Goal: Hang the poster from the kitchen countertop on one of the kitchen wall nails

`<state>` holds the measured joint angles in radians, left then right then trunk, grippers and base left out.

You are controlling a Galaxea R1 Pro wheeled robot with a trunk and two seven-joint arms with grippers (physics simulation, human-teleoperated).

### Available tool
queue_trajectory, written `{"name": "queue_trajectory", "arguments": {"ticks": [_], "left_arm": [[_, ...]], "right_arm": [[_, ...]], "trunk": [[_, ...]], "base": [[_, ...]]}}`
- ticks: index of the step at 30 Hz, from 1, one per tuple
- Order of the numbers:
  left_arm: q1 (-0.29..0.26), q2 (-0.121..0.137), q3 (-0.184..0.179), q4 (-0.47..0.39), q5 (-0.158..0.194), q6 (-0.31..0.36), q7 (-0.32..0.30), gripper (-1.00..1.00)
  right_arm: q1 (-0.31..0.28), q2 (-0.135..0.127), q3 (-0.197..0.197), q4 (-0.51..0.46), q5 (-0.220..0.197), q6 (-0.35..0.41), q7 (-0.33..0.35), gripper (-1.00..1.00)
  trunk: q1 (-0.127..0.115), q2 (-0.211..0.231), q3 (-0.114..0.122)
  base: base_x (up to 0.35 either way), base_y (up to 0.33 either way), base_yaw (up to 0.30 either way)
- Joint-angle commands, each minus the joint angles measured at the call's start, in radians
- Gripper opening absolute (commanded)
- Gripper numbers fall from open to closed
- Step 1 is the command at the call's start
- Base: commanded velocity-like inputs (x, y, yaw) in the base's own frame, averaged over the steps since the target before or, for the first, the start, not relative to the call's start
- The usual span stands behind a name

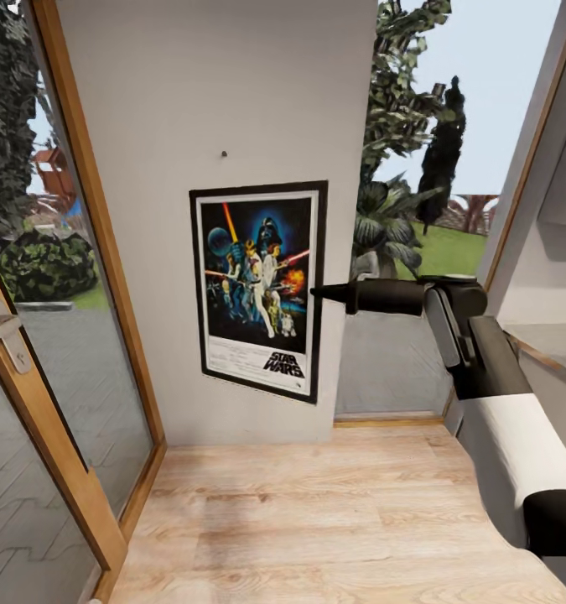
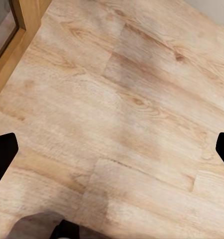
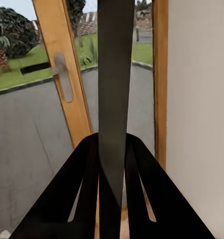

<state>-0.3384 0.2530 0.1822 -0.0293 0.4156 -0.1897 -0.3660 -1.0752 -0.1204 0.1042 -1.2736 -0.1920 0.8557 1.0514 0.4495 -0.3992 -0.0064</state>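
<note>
The poster [image 1: 258,289] is held in the air in front of the white wall panel [image 1: 148,126], upright with a slight tilt, its top edge below the small wall nail [image 1: 224,154] and not touching it. At the poster's right edge the right gripper [image 1: 318,292] comes in sideways, its dark fingers [image 1: 337,294] pinched together on the frame. The right wrist view confirms it: the poster [image 3: 114,89] runs edge-on as a dark strip between the two black fingers [image 3: 82,199], clamped tight. Left of the poster stands a wood-framed glass door [image 1: 31,352] with a metal handle [image 1: 4,331], a paved yard and shrubs beyond. Right of the poster a window [image 1: 433,168] shows trees and lawn. Below the poster lies the light wooden floor [image 1: 316,520]. Over that floor [image 2: 122,114] the left gripper's [image 2: 112,152] fingers [image 2: 2,154] hang wide apart, holding nothing.
</note>
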Motion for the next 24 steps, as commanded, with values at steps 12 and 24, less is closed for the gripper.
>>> {"name": "queue_trajectory", "arguments": {"ticks": [12,24], "left_arm": [[-0.001,0.000,0.008,0.002,-0.003,-0.002,-0.005,1.00],[-0.001,0.001,0.008,0.002,-0.003,-0.002,-0.005,1.00]], "right_arm": [[-0.171,0.001,0.002,0.087,-0.012,0.041,0.097,-1.00],[-0.204,0.002,0.001,0.137,-0.017,0.038,0.188,-1.00]], "trunk": [[0.000,-0.001,-0.001],[0.000,-0.001,-0.001]], "base": [[0.000,0.000,0.000],[0.000,0.000,0.000]]}}
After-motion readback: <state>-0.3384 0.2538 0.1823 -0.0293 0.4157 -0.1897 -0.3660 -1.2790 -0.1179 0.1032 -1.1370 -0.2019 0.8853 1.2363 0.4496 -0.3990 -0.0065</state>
